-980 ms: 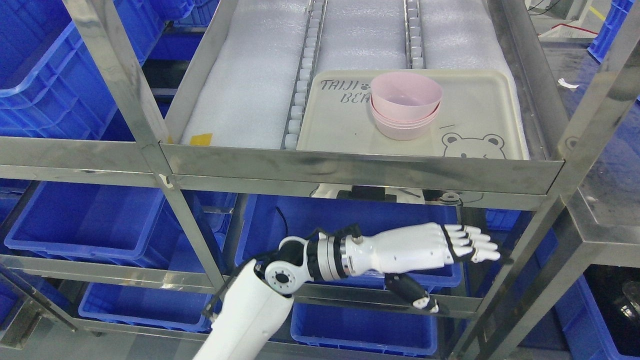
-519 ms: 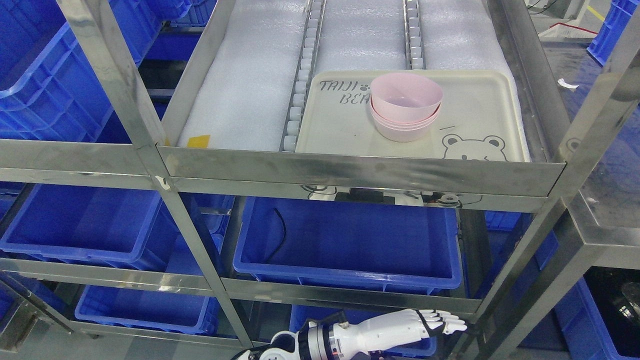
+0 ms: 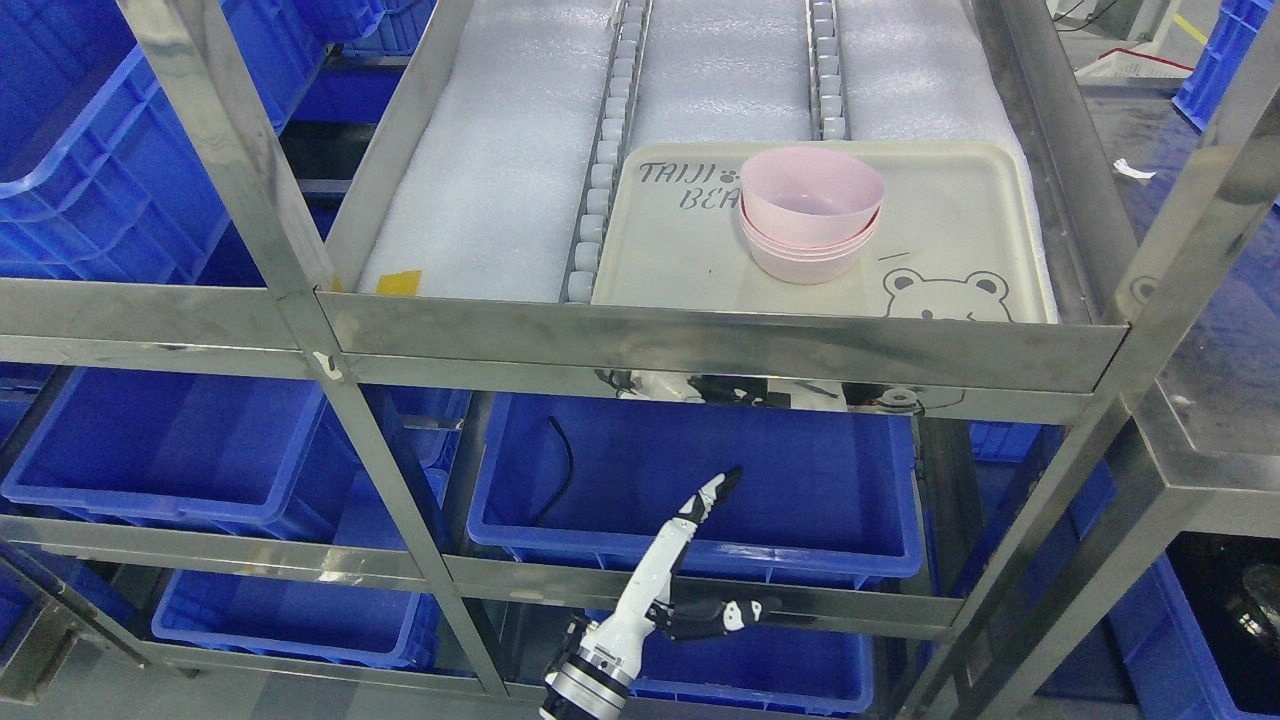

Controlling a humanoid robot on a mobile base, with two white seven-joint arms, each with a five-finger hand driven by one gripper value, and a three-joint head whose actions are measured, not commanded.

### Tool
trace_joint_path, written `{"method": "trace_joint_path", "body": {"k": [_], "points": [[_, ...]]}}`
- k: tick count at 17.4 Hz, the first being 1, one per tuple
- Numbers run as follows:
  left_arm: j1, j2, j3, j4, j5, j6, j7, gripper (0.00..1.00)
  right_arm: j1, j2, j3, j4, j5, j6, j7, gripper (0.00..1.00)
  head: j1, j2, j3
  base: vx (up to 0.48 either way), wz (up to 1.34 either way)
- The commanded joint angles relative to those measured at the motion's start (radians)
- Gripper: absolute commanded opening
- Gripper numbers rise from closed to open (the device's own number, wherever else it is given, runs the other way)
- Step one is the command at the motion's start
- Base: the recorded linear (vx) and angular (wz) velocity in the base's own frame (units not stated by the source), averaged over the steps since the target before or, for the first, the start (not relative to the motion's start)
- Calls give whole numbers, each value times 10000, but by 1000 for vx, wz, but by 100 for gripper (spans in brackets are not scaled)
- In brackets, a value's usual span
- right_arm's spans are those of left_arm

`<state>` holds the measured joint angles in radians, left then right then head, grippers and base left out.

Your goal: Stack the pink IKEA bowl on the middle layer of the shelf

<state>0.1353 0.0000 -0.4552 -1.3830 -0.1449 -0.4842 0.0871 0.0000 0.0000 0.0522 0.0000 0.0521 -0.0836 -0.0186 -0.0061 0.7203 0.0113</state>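
The left hand (image 3: 665, 570) shows at the bottom edge, seen edge-on, fingers extended flat and thumb spread to the side; it holds nothing. The right hand is not in view. The pink bowls (image 3: 811, 212) sit well above the hand and slightly to its right, nested as a stack of about three on the cream tray (image 3: 960, 230), which rests on the white-padded shelf level behind a steel front rail (image 3: 720, 345). The top bowl sits tilted in the stack rather than fully seated. No loose bowl is visible on the tray or elsewhere, so stacking appears complete or nearly so. Risks from this position: the hand is below the front rail and in front of a blue bin (image 3: 700, 480); any upward move straight from here would probably strike the rail, and contact could jolt the shelf. A jolt could shift the tilted top bowl or slide it off the stack. Reaching over the rail with extended fingers could also knock the stack sideways, because the bowls look light and the tray surface smooth.
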Motion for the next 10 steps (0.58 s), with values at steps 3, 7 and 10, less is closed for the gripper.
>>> {"method": "trace_joint_path", "body": {"k": [3, 7, 10], "points": [[150, 175, 793, -989, 743, 731, 556, 100, 46, -175, 0, -175, 0, 23, 1, 100, 0, 0, 0, -8, 32], [166, 175, 824, -1004, 743, 716, 556, 100, 31, -175, 0, -175, 0, 23, 1, 100, 0, 0, 0, 3, -11], [212, 175, 825, -1004, 759, 624, 571, 100, 31, -175, 0, -175, 0, 23, 1, 100, 0, 0, 0, -3, 24]]}}
